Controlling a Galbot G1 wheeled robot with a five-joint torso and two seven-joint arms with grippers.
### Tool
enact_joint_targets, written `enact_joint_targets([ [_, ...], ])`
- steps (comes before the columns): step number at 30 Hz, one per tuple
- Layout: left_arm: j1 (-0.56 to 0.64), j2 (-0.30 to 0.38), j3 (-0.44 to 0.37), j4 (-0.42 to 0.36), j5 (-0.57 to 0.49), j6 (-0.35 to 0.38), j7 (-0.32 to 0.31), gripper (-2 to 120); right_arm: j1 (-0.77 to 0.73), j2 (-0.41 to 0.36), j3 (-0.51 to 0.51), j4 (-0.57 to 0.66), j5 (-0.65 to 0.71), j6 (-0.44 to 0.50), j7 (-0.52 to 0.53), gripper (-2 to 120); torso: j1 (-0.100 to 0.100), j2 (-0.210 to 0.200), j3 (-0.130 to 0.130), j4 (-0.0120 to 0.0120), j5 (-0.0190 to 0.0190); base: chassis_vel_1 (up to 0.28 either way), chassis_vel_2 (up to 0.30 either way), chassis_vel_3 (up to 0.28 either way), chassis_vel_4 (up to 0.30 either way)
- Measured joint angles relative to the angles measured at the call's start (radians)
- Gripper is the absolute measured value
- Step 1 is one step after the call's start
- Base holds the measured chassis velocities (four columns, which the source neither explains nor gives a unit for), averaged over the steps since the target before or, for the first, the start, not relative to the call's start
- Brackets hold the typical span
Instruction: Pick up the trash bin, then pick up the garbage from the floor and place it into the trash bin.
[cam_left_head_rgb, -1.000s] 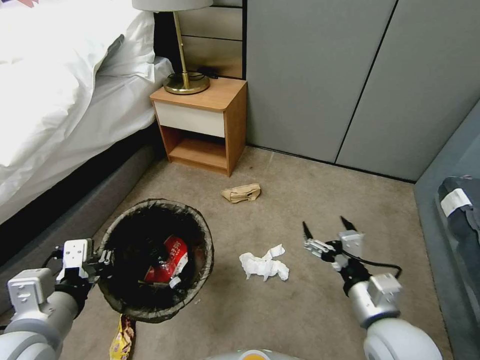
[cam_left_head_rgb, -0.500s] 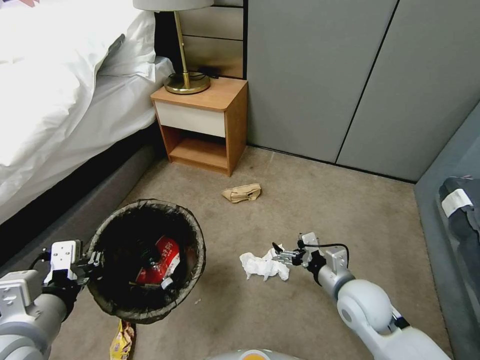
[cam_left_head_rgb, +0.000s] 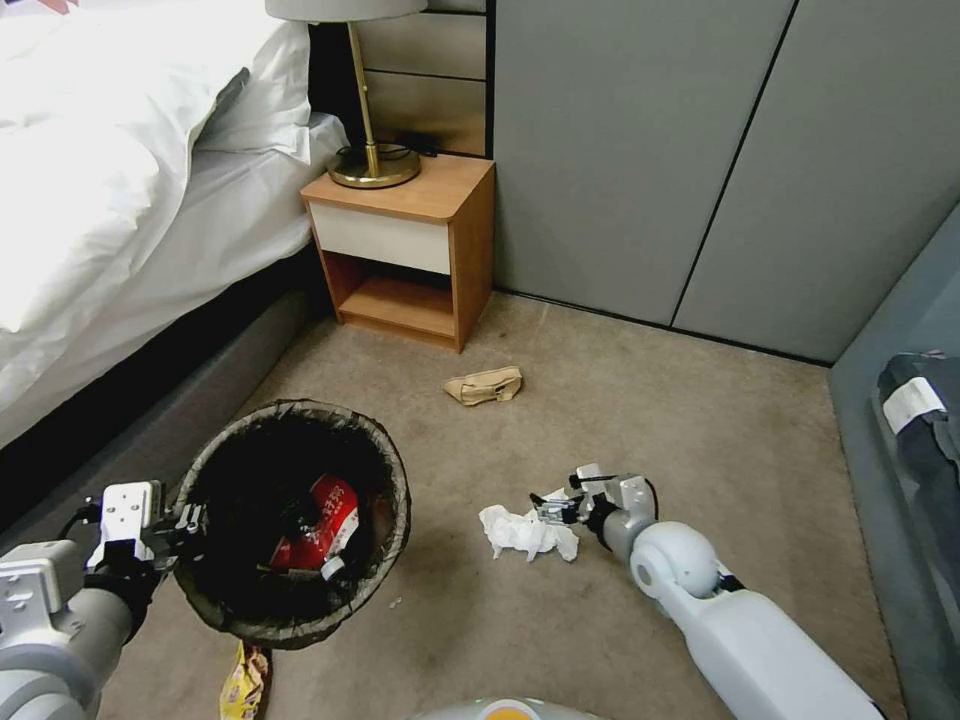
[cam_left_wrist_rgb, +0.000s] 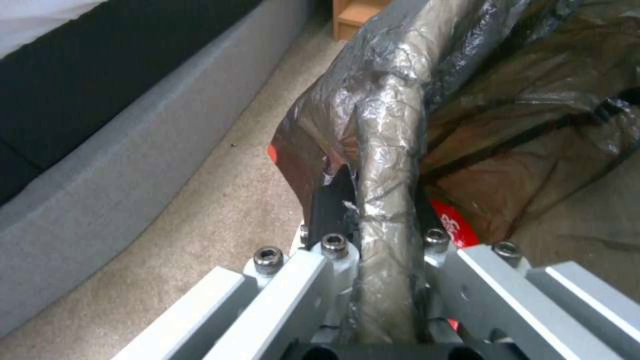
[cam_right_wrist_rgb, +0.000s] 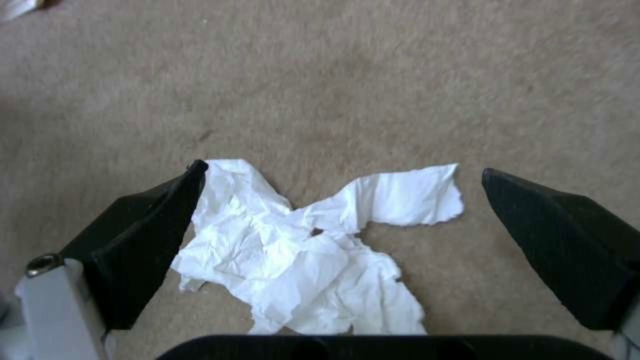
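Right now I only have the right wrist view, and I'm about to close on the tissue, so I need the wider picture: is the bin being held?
Observer: Yes, the left claw is shut on the bag-lined rim of the bin.
Operator: Good; my right claw is open astride the tissue. Anything inside the bin?
Observer: A red-and-white wrapper lies in it.
Operator: Other litter on the floor?
Observer: A tan paper bag lies on the carpet near the nightstand.
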Motion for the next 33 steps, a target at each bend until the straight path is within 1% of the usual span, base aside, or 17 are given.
enact_joint_targets([
  [8, -0.001, -0.008, 0.008, 0.0, 0.007, 0.0, 0.0, 1, 0.015, 0.045, -0.024, -0.062, -0.037, 0.027, -0.004, 100, 0.0, 0.0, 0.0, -0.0001, 0.0, 0.0, 0.0, 0.0, 0.0],
  [20, -0.001, -0.015, 0.014, 0.0, 0.016, 0.0, 0.001, 1, 0.027, 0.093, -0.034, -0.122, -0.084, 0.052, -0.022, 100, 0.0, 0.0, 0.0, -0.0001, 0.0, 0.0, 0.0, 0.0, 0.0],
  [33, 0.001, -0.014, 0.009, 0.0, 0.016, 0.0, 0.004, 1, 0.028, 0.122, -0.028, -0.185, -0.106, 0.068, -0.024, 100, 0.0, 0.0, 0.0, 0.0, 0.0, 0.0, 0.0, 0.0, 0.0],
])
